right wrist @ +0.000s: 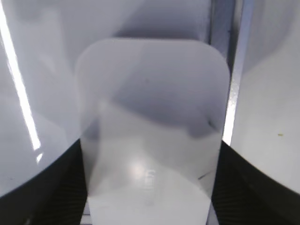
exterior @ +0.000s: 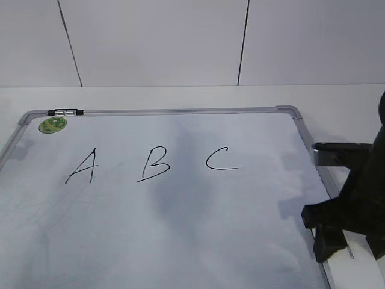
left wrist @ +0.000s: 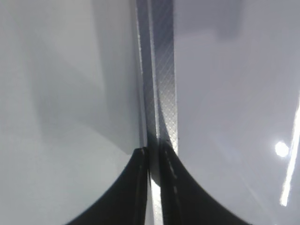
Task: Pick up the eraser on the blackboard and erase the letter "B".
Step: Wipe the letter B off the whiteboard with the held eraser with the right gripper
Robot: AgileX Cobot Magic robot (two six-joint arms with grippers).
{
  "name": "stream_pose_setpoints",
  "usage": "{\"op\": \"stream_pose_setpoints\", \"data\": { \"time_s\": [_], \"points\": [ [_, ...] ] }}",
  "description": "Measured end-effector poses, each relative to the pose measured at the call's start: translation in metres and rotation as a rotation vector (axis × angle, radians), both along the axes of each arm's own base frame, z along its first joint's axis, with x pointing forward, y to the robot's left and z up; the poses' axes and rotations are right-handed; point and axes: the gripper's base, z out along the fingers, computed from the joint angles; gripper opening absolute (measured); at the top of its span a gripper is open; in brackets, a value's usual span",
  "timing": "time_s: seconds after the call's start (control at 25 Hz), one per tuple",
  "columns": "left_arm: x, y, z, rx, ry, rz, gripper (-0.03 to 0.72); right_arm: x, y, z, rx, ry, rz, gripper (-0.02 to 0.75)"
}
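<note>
The blackboard (exterior: 180, 229) is a white board in a silver-grey frame, with black letters A, B and C in a row. The letter "B" (exterior: 154, 163) is whole, at the middle. The eraser (right wrist: 150, 136) is a white rounded block; it fills the right wrist view beside the board's right frame rail. My right gripper (right wrist: 149, 187) has a black finger against each long side of it. In the exterior view this gripper (exterior: 329, 232) is at the board's right edge, and the eraser's far end (exterior: 337, 158) sticks out beyond it. My left gripper (left wrist: 154, 152) is shut and empty over the board's frame rail (left wrist: 161, 84).
The letter A (exterior: 83, 166) is left of the B and the letter C (exterior: 220, 158) is right of it. A round green sticker (exterior: 52, 124) and a black clip (exterior: 65, 112) sit at the board's far left corner. A white wall stands behind the table.
</note>
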Motion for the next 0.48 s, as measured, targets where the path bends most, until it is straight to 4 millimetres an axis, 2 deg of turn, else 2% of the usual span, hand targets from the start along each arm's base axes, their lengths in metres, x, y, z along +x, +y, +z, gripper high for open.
{"op": "stream_pose_setpoints", "data": {
  "time_s": [0.48],
  "points": [
    [0.000,0.000,0.000,-0.001,0.002,0.000,0.038,0.027,0.009,0.042,0.023,-0.059,0.027,0.515]
  ]
}}
